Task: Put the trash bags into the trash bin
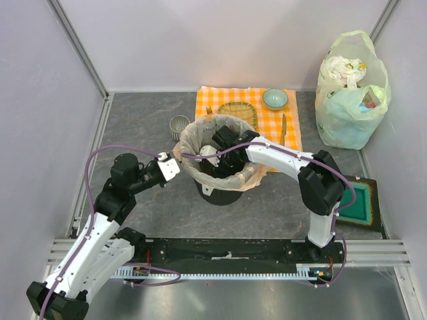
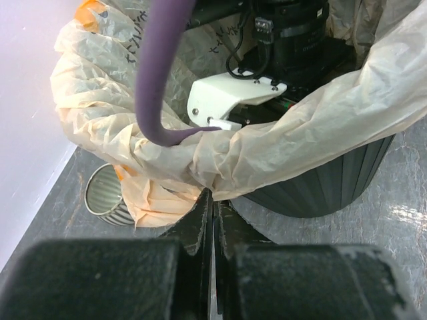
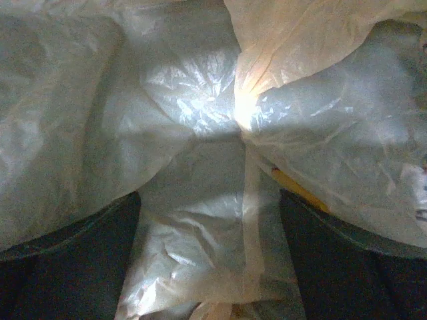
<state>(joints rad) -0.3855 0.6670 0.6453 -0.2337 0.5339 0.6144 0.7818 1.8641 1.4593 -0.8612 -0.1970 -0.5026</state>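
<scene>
The black trash bin point(image 1: 223, 192) stands mid-table, with the peach-orange trash bag point(image 1: 191, 142) draped inside it and over its rim. My left gripper point(image 1: 175, 164) is at the bin's left rim; in the left wrist view it point(image 2: 212, 195) is shut on a fold of the bag point(image 2: 267, 150) just outside the bin's wall point(image 2: 333, 183). My right gripper point(image 1: 215, 152) reaches down inside the bin. In the right wrist view the bag point(image 3: 193, 133) fills the frame, and the gripper point(image 3: 210, 267) is open with its dark fingers point(image 3: 67, 267) wide apart and bag film between them.
A small grey mug point(image 1: 179, 125) stands just left of the bin and shows in the left wrist view point(image 2: 107, 197). Behind the bin lies an orange checked cloth point(image 1: 267, 123) with a woven plate point(image 1: 237, 111), bowl point(image 1: 275, 99) and cutlery. A full green bag point(image 1: 350, 93) stands back right; a green tray point(image 1: 357, 203) lies right.
</scene>
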